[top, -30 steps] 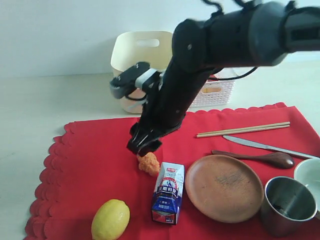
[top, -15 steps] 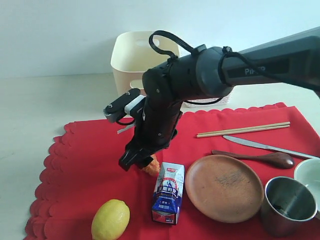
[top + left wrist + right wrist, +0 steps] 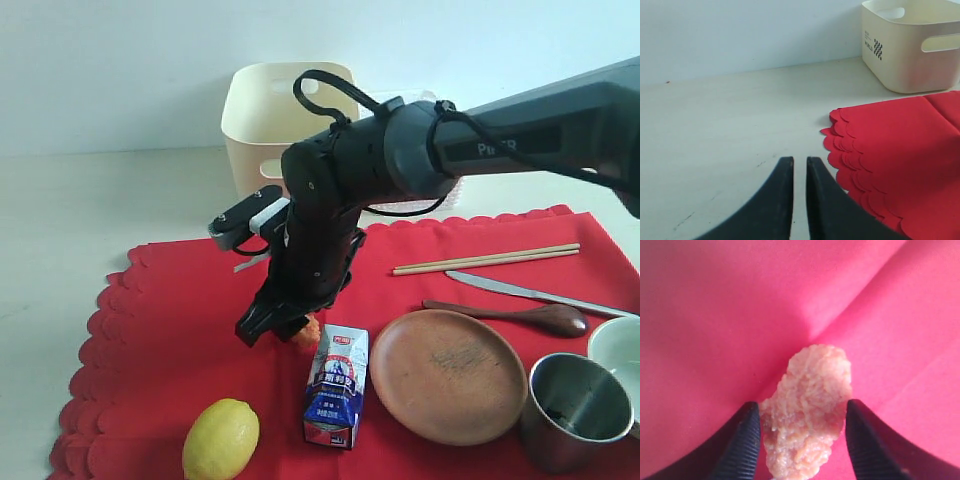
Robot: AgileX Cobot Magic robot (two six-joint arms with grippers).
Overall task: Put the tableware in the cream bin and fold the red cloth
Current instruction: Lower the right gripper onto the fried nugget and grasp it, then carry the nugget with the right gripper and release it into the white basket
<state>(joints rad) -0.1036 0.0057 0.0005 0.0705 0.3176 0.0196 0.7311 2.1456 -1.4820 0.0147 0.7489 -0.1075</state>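
I am pinching a fried nugget (image 3: 807, 405) on the red cloth (image 3: 170, 320) with my right claw (image 3: 278, 328), both pads touching it. My left claw (image 3: 800, 160), nearly closed and empty, is hovering over the counter (image 3: 80, 200) at the left. Nothing is in the cream bin (image 3: 265, 110), far behind, as far as I can see. The wooden plate (image 3: 448, 375), spoon (image 3: 520, 317), knife (image 3: 530, 293), chopsticks (image 3: 487, 259), steel cup (image 3: 578, 408) and bowl (image 3: 622, 352) are lying at the right on the unfolded cloth.

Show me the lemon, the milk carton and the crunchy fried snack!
lemon (image 3: 221, 438), exterior view, middle of its yellow skin.
milk carton (image 3: 336, 385), exterior view, its printed front face.
fried snack (image 3: 807, 405), right wrist view, middle of its crumbly surface.
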